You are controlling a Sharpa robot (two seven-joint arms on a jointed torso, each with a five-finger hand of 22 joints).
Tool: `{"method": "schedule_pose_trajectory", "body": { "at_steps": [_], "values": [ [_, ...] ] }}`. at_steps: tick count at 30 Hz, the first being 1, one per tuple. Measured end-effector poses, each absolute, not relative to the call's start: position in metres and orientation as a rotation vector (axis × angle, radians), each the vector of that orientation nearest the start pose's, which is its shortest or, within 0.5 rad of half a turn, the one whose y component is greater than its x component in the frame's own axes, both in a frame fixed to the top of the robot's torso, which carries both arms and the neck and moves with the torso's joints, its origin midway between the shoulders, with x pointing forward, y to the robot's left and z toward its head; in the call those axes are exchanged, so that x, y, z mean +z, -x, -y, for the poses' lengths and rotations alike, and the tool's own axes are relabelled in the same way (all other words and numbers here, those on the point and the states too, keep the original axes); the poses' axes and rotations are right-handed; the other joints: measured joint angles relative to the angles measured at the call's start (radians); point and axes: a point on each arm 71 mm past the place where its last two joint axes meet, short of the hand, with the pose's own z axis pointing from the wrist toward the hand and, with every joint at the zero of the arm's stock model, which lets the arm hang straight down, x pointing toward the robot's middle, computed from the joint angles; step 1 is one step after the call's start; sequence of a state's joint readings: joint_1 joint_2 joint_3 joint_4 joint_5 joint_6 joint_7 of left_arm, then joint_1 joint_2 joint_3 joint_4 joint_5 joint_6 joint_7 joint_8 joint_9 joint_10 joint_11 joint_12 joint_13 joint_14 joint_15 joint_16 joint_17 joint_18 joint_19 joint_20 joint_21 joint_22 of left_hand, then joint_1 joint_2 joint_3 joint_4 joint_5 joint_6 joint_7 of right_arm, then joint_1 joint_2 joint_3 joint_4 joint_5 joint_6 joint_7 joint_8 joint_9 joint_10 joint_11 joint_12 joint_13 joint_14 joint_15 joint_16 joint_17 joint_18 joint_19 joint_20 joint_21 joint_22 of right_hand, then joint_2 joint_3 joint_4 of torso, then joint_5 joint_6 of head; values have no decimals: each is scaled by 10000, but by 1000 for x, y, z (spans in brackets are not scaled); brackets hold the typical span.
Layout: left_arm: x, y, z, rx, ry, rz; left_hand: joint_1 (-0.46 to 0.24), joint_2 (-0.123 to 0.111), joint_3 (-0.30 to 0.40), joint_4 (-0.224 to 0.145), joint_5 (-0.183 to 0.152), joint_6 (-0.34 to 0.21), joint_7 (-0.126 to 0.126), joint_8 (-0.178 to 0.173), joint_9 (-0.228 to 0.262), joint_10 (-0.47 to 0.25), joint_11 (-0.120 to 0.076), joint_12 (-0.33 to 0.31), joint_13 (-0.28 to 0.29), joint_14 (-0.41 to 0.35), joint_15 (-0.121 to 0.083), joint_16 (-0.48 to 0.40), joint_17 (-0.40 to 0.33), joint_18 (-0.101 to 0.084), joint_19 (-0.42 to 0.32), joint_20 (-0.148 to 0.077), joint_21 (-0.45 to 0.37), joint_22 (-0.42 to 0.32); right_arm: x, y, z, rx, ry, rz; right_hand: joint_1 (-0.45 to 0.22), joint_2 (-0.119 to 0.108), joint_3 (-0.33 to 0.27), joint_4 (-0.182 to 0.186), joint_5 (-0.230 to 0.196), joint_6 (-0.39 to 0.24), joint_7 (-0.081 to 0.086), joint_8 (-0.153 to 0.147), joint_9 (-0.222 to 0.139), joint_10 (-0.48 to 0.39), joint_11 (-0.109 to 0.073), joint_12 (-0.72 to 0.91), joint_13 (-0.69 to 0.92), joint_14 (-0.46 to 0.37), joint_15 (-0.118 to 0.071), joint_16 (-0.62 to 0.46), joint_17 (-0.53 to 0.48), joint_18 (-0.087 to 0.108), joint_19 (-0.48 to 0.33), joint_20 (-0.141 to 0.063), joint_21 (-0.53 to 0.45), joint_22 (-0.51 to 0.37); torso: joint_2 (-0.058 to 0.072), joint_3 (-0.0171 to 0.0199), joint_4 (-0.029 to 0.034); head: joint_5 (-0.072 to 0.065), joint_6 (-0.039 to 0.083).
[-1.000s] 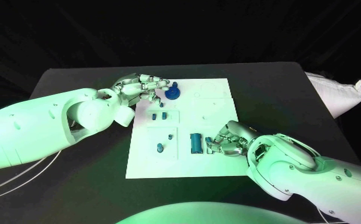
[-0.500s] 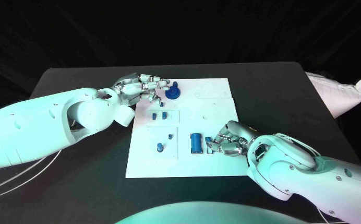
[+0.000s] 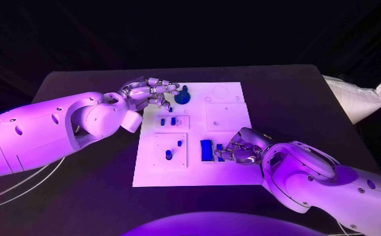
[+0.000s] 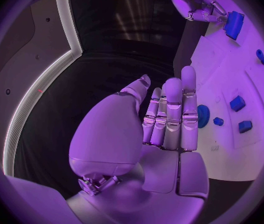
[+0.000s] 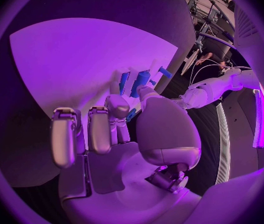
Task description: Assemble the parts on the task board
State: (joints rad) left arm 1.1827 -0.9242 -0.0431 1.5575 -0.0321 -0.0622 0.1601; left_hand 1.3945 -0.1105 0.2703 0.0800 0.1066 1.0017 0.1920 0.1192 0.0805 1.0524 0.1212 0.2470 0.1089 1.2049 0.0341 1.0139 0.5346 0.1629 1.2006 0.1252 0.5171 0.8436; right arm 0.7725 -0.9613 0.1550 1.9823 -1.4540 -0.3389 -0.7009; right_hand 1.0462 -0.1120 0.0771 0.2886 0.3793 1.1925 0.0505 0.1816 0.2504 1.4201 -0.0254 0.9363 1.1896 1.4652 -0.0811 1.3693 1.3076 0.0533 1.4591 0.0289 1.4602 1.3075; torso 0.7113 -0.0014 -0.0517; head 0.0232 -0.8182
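While the left hand rests at the far left corner of the white board on the black surface, fingers straight and together beside a round blue part, holding nothing, the right hand curls beside a long blue block; I cannot tell whether it grips anything.

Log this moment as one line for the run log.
left robot hand: at round blue part, grip unclear | right robot hand: beside long blue block | white task board: unfinished
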Motion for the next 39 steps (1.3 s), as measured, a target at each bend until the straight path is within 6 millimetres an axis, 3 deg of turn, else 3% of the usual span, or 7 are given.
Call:
{"method": "schedule_pose_trajectory", "body": {
  "at_steps": [7,13,20,22,33,36,39],
  "values": [
    [-199,-470,-224,-15796,11611,-17700,0,0,0,0,0,0,0,0,0,0,0,0,-1,0,0,0,1,-1,0,0,0,0,-251,-343,171,5194,-3011,-20394,4,4,-77,-24,0,0,0,0,2,0,0,0,-1,-1,2,0,-1,0,0,0,0,-1,-3,-7,1,31,-7],
    [-199,-470,-224,-15786,11615,-17697,0,0,0,0,0,0,0,0,0,0,0,0,-1,-36,-36,0,-10,0,0,0,0,1,-251,-343,174,5086,-2962,-20431,793,227,-233,-286,-127,0,0,0,13,0,0,0,-2,-2,3,0,-2,1,0,0,0,-1,-6,-12,2,6,3],
    [-199,-470,-223,-15793,11610,-17702,0,0,0,0,0,0,0,0,1,0,0,47,-2,-36,-36,0,-20,0,0,0,0,1,-253,-345,173,5017,-2872,-20446,2279,264,-101,-1134,-1814,0,0,1,37,0,0,-121,-27,-3,4,-38,-2,0,0,0,-1,-1,-3,-12,5,-20,10],
    [-199,-470,-223,-15797,11608,-17705,0,0,0,0,0,0,0,0,0,0,0,47,-2,-36,-36,0,-20,0,0,0,0,1,-254,-346,172,5028,-2834,-20426,2369,273,-102,-1222,-1975,0,-1,2,51,0,0,-131,-27,-3,4,-40,-2,0,0,0,-1,-2,-1,-12,9,-27,14],
    [-199,-470,-223,-15796,11609,-17704,0,0,0,0,0,0,0,-1,1,0,0,47,6,-36,-36,0,-20,0,0,0,1,2,-256,-349,166,5067,-2588,-20281,2409,278,-111,-1215,-2020,35,-34,-22,49,0,0,-131,-27,-3,5,-39,-4,1,0,0,-1,-2,1,-12,12,-7,-1],
    [-199,-470,-223,-15795,11609,-17704,0,0,0,0,0,0,0,0,0,0,0,47,6,-36,-36,0,-20,0,0,0,1,2,-256,-348,166,5069,-2535,-20249,2248,436,-283,-1044,-1674,37,-36,-23,31,-1,0,-131,-9,-3,5,-39,4,0,0,0,-1,-2,0,-12,8,-6,-1],
    [-199,-470,-223,-15795,11609,-17703,0,0,0,0,0,0,0,0,1,0,0,47,6,-36,-36,0,-19,0,0,0,1,2,-255,-347,167,5069,-2505,-20237,2190,400,-315,-1012,-1623,37,-36,-57,-9,-1,0,-131,-8,-3,5,-39,5,0,0,0,-1,4,-3,-10,3,-7,8]
  ]
}}
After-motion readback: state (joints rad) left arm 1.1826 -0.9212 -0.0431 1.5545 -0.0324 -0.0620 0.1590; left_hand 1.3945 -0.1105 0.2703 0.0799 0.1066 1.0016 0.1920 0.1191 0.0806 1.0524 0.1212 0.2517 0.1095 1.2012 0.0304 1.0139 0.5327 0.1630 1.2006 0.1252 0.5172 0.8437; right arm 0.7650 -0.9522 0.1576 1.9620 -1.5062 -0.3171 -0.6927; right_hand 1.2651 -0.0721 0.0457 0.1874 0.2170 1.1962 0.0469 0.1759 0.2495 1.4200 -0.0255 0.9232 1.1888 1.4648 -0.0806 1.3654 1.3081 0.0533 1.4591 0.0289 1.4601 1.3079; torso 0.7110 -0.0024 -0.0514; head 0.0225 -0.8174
